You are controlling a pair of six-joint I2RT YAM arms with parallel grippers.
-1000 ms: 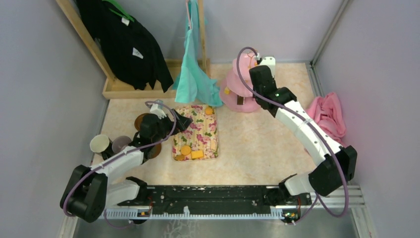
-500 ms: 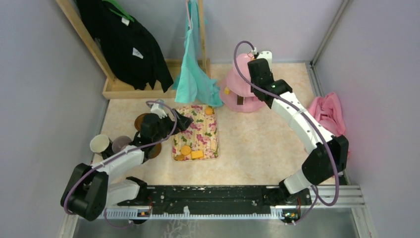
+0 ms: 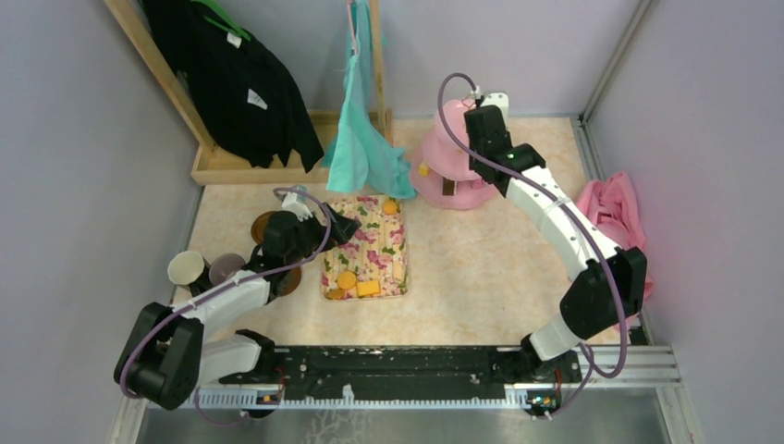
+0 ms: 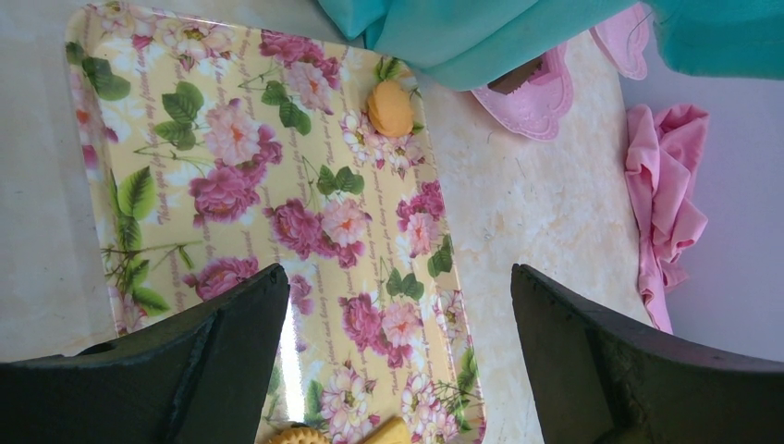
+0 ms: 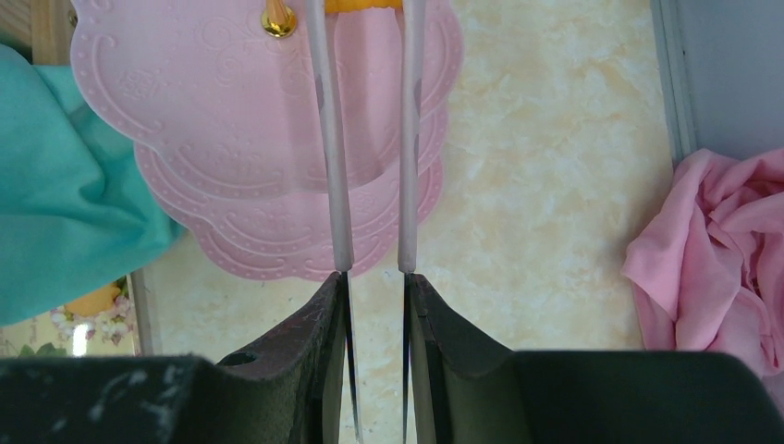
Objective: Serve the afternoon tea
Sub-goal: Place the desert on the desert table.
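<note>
The cream bench (image 3: 481,268) carries a floral tray (image 3: 370,242), with the pink three-tier stand (image 3: 433,183) behind it. A cream mug (image 3: 186,268), mauve-grey mug (image 3: 225,269) and brown saucers (image 3: 262,222) stand left, a pink cloth (image 3: 610,213) right.

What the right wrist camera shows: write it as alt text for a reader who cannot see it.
The right pincer reaches a pair of pale tongs over the top tier of a pink three-tier stand, apparently pinching an orange snack at the frame's top edge. At left is teal cloth, at right pink cloth, on a marbled table.
</note>
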